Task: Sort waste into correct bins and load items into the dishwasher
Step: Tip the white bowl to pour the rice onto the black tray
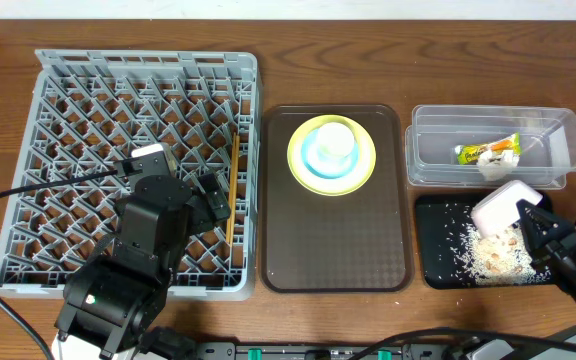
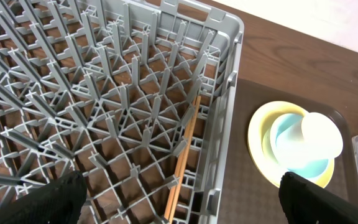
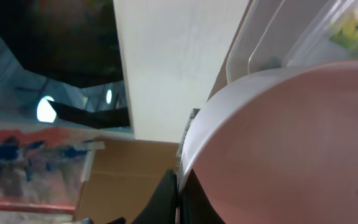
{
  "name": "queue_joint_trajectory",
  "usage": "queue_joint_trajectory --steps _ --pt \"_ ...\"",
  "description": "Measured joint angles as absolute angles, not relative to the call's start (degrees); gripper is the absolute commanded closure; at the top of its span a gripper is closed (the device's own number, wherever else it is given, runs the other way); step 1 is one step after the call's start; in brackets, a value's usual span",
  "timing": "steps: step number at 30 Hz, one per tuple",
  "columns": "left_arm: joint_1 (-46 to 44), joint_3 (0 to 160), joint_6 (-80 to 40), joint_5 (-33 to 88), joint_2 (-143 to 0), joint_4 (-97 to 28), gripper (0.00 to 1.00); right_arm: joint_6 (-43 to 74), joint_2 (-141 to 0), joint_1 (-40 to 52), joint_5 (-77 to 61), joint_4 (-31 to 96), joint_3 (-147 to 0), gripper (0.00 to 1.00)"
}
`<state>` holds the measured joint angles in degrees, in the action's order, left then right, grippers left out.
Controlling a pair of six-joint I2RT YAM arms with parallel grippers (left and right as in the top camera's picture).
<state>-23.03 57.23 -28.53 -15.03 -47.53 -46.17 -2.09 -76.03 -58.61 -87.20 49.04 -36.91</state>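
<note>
The grey dishwasher rack (image 1: 148, 62) (image 2: 229, 106) fills the left, with two wooden chopsticks (image 1: 233, 190) (image 2: 184, 155) lying along its right side. Above them my left gripper (image 1: 203, 195) (image 2: 179, 196) hangs open and empty. A yellow-green plate (image 1: 363, 170) (image 2: 257, 134) carries a light blue bowl (image 1: 313, 155) (image 2: 284, 140) and a white cup (image 1: 334, 142) (image 2: 321, 137). My right gripper (image 1: 533, 225) (image 3: 180, 193) is shut on the rim of the white bowl (image 1: 506, 208) (image 3: 291, 143), tilted over the black tray (image 1: 433, 255) strewn with rice scraps (image 1: 493, 255). The clear tub (image 1: 558, 125) holds the snack wrapper (image 1: 483, 152) and tissue (image 1: 498, 168).
The brown serving tray (image 1: 338, 250) sits between the rack and the bins, with the stacked dishes at its far end. Black cables (image 1: 8, 190) trail over the rack's left side and along the table's front edge.
</note>
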Motion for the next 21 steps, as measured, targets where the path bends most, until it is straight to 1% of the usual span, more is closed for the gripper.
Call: queue_joint_trajectory --steps 1,3,7,10,13,15,18,21 --pt "-23.0 57.2 -28.5 -15.0 -47.5 -46.2 0.0 -1.9 -76.0 -58.6 -87.2 49.0 -36.9 0.99" --pt "-23.0 57.2 -28.5 -15.0 -47.5 -46.2 0.0 -1.7 -76.0 -58.6 -87.3 44.7 -36.8 0.99" --pt "-23.0 57.2 -28.5 -15.0 -47.5 -46.2 0.0 0.1 -76.0 -58.6 -87.5 46.3 -36.8 0.99" --pt "-23.0 57.2 -28.5 -15.0 -47.5 -46.2 0.0 1.0 -76.0 -58.6 -87.5 42.6 -36.8 0.99" --pt "-23.0 57.2 -28.5 -15.0 -47.5 -46.2 0.0 2.5 -76.0 -58.6 -87.5 45.2 -36.8 0.99" --pt "-23.0 57.2 -28.5 -15.0 -47.5 -46.2 0.0 3.3 -76.0 -58.6 -87.5 42.2 -36.7 0.99" --pt "-23.0 57.2 -28.5 -15.0 -47.5 -46.2 0.0 4.4 -76.0 -58.6 -87.5 45.4 -36.7 0.99" --pt "-23.0 57.2 -28.5 -15.0 -47.5 -46.2 0.0 4.8 -76.0 -58.6 -87.5 45.3 -36.7 0.99"
